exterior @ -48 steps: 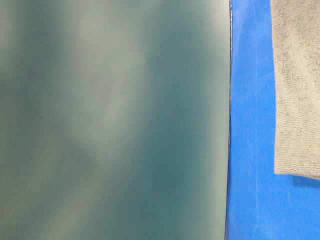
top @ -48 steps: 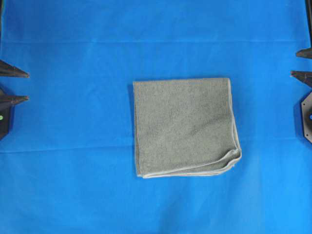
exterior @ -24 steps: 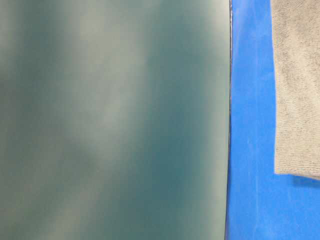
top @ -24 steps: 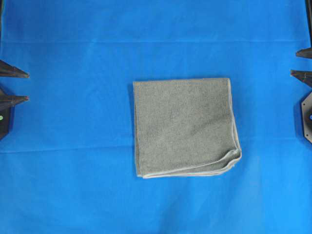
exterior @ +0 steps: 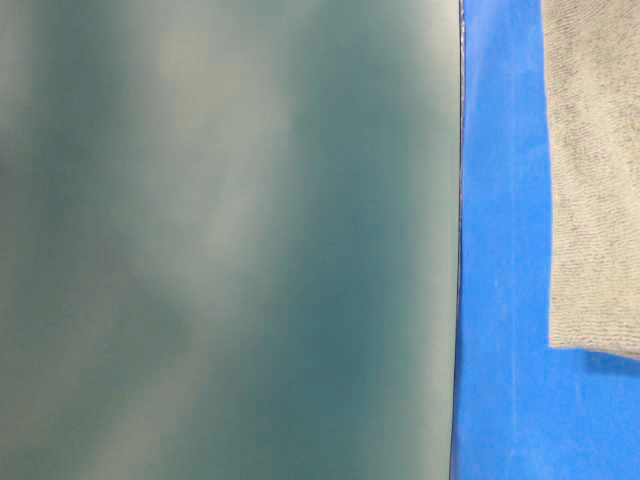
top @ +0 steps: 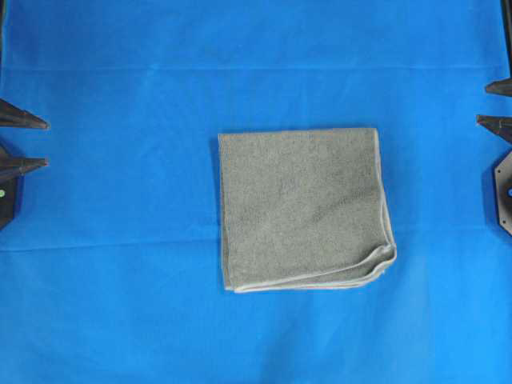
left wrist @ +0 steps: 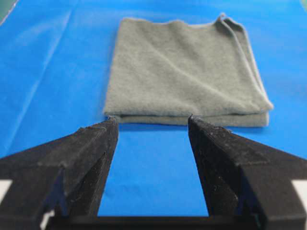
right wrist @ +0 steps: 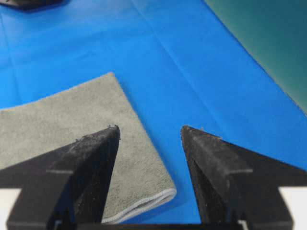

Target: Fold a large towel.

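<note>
The large towel [top: 304, 208] lies folded into a grey-green square in the middle of the blue table cloth, its pale hem showing along the right and front sides. My left gripper [top: 44, 142] stands open at the far left edge, well apart from the towel. My right gripper [top: 488, 102] stands open at the far right edge, also apart from it. In the left wrist view the towel [left wrist: 187, 76] lies beyond the open left gripper [left wrist: 152, 120], stacked layers facing it. The right wrist view shows a hemmed corner of the towel [right wrist: 72, 129] below the open right gripper [right wrist: 149, 128]. A towel edge [exterior: 595, 170] shows at table level.
The blue table cloth [top: 120, 280] covers the whole work surface, with faint crease lines across it. At table level a blurred dark green panel [exterior: 220, 240] fills the left part of the view. The same green surface [right wrist: 268, 43] borders the cloth in the right wrist view.
</note>
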